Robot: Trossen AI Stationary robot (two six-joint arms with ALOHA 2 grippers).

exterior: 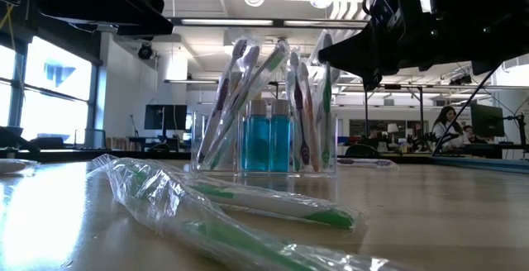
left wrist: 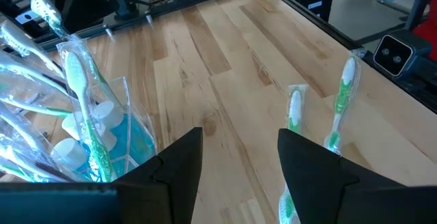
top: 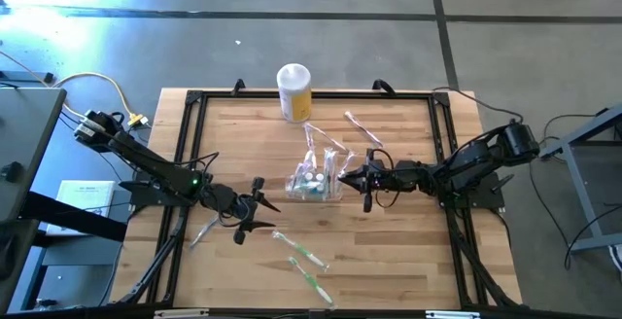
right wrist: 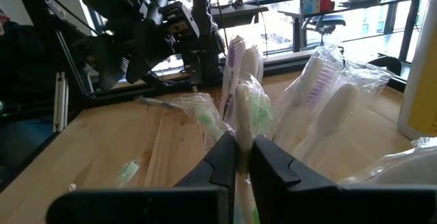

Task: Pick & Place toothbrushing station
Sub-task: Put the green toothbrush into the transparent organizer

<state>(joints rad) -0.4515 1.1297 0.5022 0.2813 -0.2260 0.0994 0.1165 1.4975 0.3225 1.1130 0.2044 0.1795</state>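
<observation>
The toothbrushing station [top: 313, 185], a see-through holder with blue bottles, stands mid-table with several wrapped toothbrushes upright in it [exterior: 264, 143]. My right gripper [top: 348, 176] reaches in level from the table's right and is shut on one wrapped toothbrush [right wrist: 247, 94] at the station's right side. My left gripper [top: 255, 205] hovers open to the left of the station [left wrist: 130, 135], holding nothing [left wrist: 239, 156]. Two wrapped green toothbrushes [top: 296, 249] [top: 313, 282] lie flat on the table near the front. My right gripper pinches the wrapped toothbrush between its two fingers on its upper handle [right wrist: 242, 138], a little below the head. The fingers come level from the table's right and lie across the brush. The brush stands upright, its lower end in the station [exterior: 325, 130].
A yellow canister with a white lid [top: 294, 90] stands at the far edge. A wrapped pink toothbrush [top: 362, 129] lies far right of the station, another wrapped one [top: 204, 231] by my left arm. A black frame [top: 185, 144] borders the wooden table.
</observation>
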